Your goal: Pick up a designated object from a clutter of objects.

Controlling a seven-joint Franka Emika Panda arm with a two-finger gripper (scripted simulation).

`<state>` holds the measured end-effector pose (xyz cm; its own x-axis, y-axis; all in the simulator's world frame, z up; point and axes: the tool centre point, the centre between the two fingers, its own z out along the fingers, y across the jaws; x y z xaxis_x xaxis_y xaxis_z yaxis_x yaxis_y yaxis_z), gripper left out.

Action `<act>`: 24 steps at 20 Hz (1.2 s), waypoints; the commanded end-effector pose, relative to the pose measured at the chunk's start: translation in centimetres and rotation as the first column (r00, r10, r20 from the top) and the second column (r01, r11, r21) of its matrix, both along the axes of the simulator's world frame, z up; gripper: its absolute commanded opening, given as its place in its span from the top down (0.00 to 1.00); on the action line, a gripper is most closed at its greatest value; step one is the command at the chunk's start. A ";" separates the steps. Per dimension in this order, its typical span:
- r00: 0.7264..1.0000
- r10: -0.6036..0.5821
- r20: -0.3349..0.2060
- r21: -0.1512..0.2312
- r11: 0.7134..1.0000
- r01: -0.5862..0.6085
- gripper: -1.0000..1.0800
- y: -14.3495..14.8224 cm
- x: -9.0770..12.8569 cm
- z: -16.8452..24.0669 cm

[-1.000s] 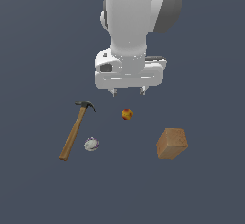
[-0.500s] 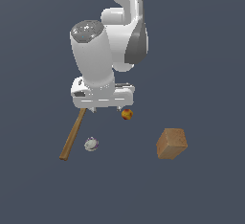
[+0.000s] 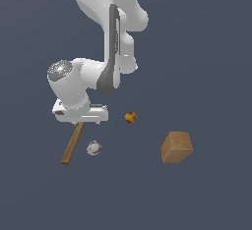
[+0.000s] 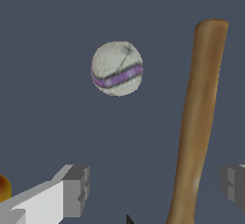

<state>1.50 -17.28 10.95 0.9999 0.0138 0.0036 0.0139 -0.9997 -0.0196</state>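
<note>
The hammer [image 3: 73, 143] lies flat on the tabletop [image 3: 211, 76] toward the exterior view's left, its head hidden under the arm and only the wooden handle showing. The tool [image 4: 153, 187] hangs right above it, open, with the handle [image 4: 196, 122] running between the two fingers [image 4: 76, 189], nearer one than the other. The hammer looks rigid and head-heavy, so a hold far down the handle would likely let the head swing downward; taking it close to the head seems safer. The smooth round shaft may roll or slip under the pads. The white-purple ball [image 4: 117, 68] sits just beside the handle, while the small apple [image 3: 130, 117] and brown block [image 3: 176, 147] lie clear.
</note>
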 end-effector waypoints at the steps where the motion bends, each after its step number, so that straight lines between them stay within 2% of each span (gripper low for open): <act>1: 1.000 -0.002 0.000 -0.007 1.000 0.002 0.04 -1.9 -0.6 -1.7; 8: 1.000 -0.006 -0.003 -0.019 1.000 0.006 0.04 -4.5 -1.8 -4.2; 15: 1.000 -0.008 -0.005 -0.018 1.000 0.007 0.04 -4.6 -1.9 -4.8; 24: 1.000 -0.007 -0.004 -0.019 1.000 0.007 0.04 -4.6 -2.0 -8.7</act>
